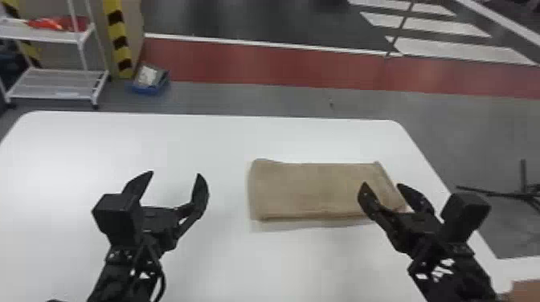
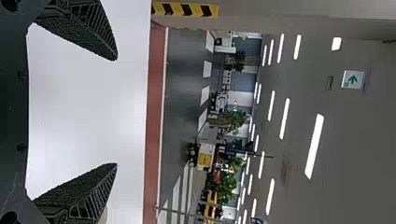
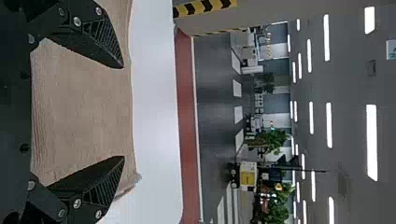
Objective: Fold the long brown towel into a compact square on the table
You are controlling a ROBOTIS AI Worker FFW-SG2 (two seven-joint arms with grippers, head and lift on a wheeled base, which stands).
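My right tool (image 1: 382, 184), fingers wide apart and holding nothing, sits above the right end of the towel (image 1: 309, 190), which suits picking up that short side. My left tool (image 1: 176, 174) is just as widely spread and has hold of nothing; it hangs over the bench (image 1: 160, 132), left of the towel, handy for steadying or smoothing, I'd judge.

The towel lies flat on the right half of the bench, its long sides running left to right, layers showing at the near side. It's a neat oblong, so I take it to be partly folded; bringing one end across should square it up. Pinching too few layers there could pull the stack askew.

On the floor beyond, a blue bin (image 1: 148, 90) holds something pale and grey I can't identify. The rack (image 1: 52, 38) carries red and orange stuff (image 1: 60, 23) on its upper shelf.
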